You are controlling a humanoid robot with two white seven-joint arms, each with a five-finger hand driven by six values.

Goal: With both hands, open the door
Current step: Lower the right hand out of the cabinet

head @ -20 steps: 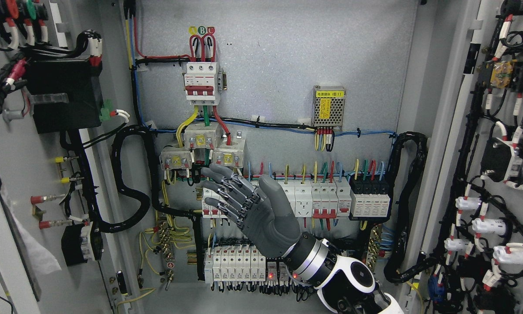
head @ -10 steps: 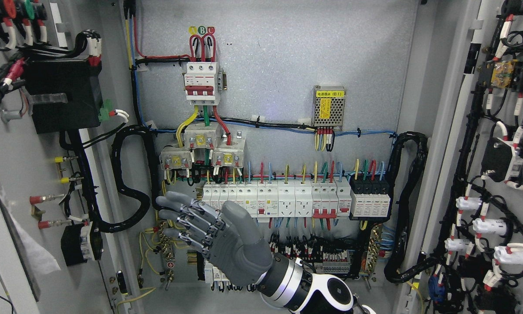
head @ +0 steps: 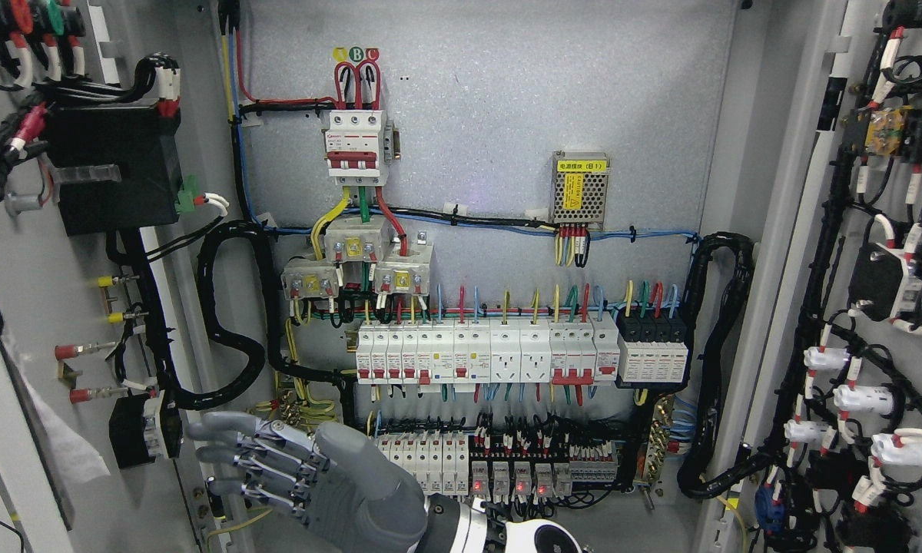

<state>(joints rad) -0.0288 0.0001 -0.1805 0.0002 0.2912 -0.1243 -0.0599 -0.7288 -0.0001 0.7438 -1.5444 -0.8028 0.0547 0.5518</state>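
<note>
The cabinet stands open. Its left door (head: 15,276) is swung out at the picture's left, carrying a black box (head: 111,165) and wiring on its inner face. The right door (head: 818,253) is swung out at the right, lined with black cable bundles and white connectors. My right hand (head: 265,461) is low at the bottom left, its arm entering at the bottom edge. Its grey fingers (head: 223,426) are spread flat and point left toward the left door's inner edge, holding nothing. No left arm shows.
Inside, the grey back panel (head: 507,100) holds a three-pole breaker (head: 357,146), a small power supply (head: 580,188), a row of white breakers (head: 484,352) and relays (head: 507,468). Thick black conduit loops (head: 227,307) run near the left hinge side.
My right hand has dropped from in front of the breaker row down and to the left, staying open. It now sits near the lower edge by the left door.
</note>
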